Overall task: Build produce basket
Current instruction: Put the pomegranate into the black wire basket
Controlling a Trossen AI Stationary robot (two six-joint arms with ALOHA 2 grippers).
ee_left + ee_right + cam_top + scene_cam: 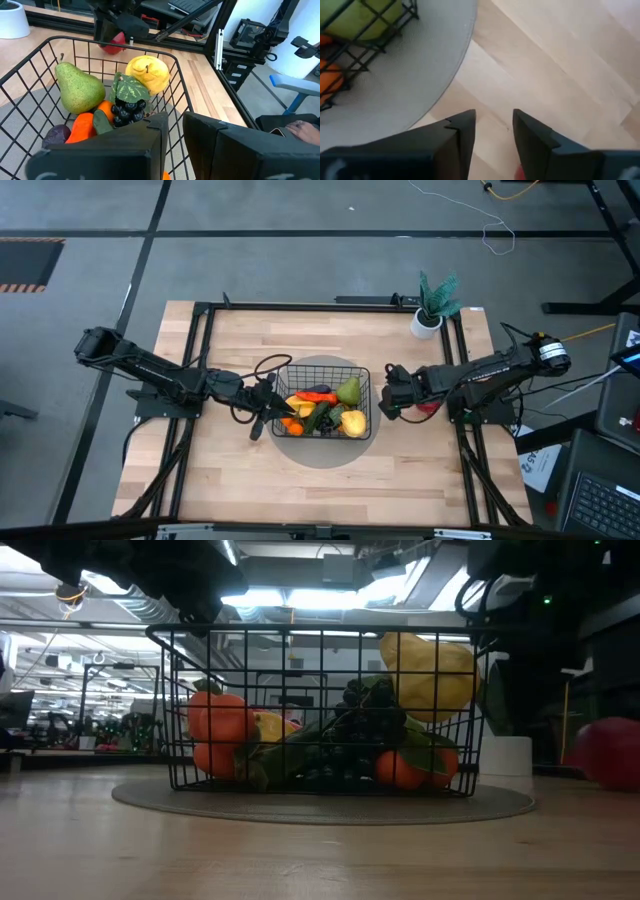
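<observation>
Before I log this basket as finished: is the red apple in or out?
Out. The red apple lies on the table beside the right claw, outside the basket, which holds the pear and other produce.

A round grey mat (322, 448) lies between the two sets of jaws. A potted plant (434, 302) stands well beyond the right jaws, near the table (240, 480) corner.

The left arm reaches in from the left side of the tabletop, stretched low toward the middle, and its pincer (268, 412) hangs with a narrow gap between its two dark fingers (150, 145). The right arm comes in from the right, elbow bent, and its pincer (386, 392) points down at the tabletop with fingers (462, 132) slightly parted, holding nothing.
</observation>
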